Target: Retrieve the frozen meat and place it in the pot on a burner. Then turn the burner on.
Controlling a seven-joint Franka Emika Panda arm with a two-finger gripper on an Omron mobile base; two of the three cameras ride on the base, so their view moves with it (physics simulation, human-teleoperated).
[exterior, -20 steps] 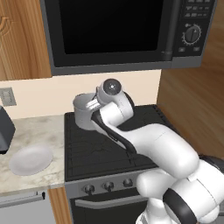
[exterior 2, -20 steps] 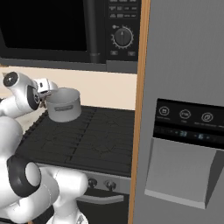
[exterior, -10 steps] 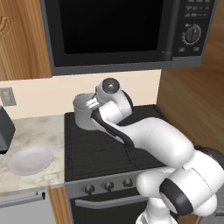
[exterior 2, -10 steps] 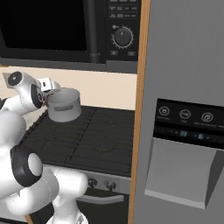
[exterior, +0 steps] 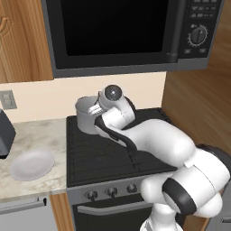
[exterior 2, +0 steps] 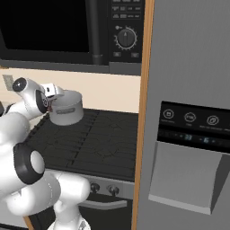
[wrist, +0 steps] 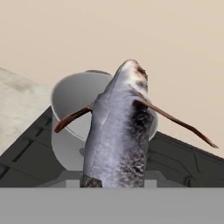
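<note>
Frozen meat (wrist: 119,131) sits in the hand (wrist: 114,183), the jaws spread wide around its lower end. In the hand view it reads as a grey fish-like piece with thin reddish spines sticking out to either side, and it stands up from the grip toward the pot. The fingertips themselves show on either side of the piece.

Pot (exterior: 86,114) stands on the back left burner (exterior: 90,135) of the black cooktop (exterior: 108,153), below the microwave (exterior: 117,31). It is upright with its mouth open, and no contents are visible inside. In the right base view the hand (exterior 2: 53,94) is just beside the pot (exterior 2: 66,109), at rim height on its near side. The hand view shows the meat in front of the pot's mouth, not yet inside it.

Progress, as judged: the retrieval looks done, with the meat picked up and carried to the stove. The placement is under way but unfinished.

Remaining:
- bring the meat over the pot's opening and let it go inside
- pull the hand clear
- reach the knob row (exterior: 106,193) on the stove front and turn the one for this burner

No flame is visible under the pot.

Also noted: a white plate (exterior: 31,164) on the bench (exterior: 27,135) left of the stove, well apart from the work. The fridge (exterior 2: 193,112) is at the right.
</note>
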